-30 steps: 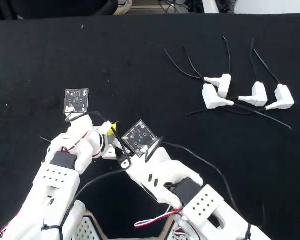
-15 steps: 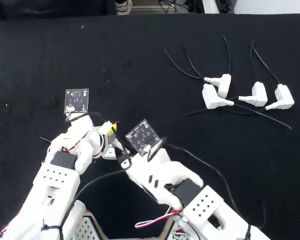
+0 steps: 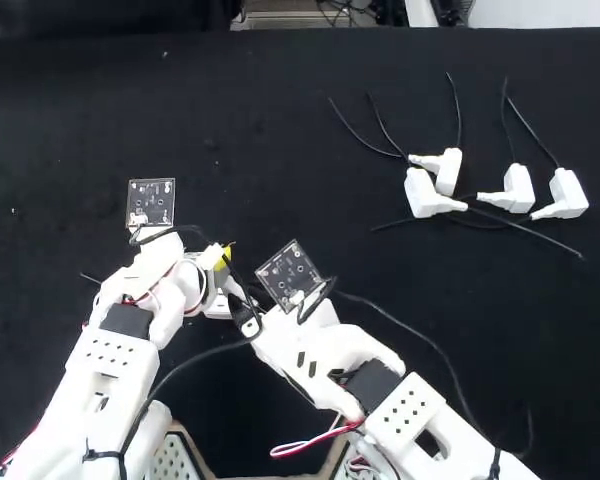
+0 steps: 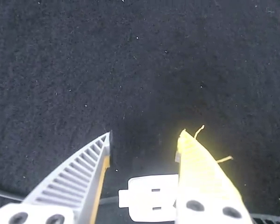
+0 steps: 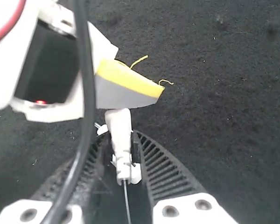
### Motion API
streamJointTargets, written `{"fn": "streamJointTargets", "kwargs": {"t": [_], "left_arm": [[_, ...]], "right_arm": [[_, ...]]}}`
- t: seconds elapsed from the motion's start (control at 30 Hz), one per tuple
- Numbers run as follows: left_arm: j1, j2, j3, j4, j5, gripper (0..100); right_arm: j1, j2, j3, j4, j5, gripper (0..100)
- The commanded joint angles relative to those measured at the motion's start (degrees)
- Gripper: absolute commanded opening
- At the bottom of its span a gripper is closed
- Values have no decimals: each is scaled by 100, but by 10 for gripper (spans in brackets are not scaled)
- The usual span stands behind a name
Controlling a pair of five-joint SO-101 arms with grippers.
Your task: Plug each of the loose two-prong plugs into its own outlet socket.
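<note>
My right claw (image 5: 121, 140) clamps the small white plastic two-prong plug (image 5: 119, 123), whose long axis runs straight into the gap of my left claw (image 4: 145, 135) (spread wide, holding nothing).

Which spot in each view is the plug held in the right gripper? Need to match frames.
High view: plug lower left of centre, between the two arms' tips, just below the yellow tip.
Left wrist view: plug hidden behind the yellow finger of the left gripper.
Right wrist view: plug clamped in the right gripper, nose toward the other arm.
Shared landmark: the left gripper's yellow-taped finger.
</note>
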Motion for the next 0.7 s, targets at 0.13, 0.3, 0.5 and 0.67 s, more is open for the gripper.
{"fn": "streamJointTargets", "kwargs": {"t": [0.13, 0.3, 0.5, 0.67], "left_arm": [[-4, -62, 13, -9, 53, 230], [-4, -62, 22, -9, 53, 230], [-4, -62, 22, -9, 53, 230], [-84, -62, -48, -9, 53, 230]], "right_arm": [[-35, -295, -92, -299, -132, 11], [343, -295, -101, -316, -308, 11], [352, -295, -101, -316, -308, 11], [352, -251, -92, -264, -273, 11]]}}
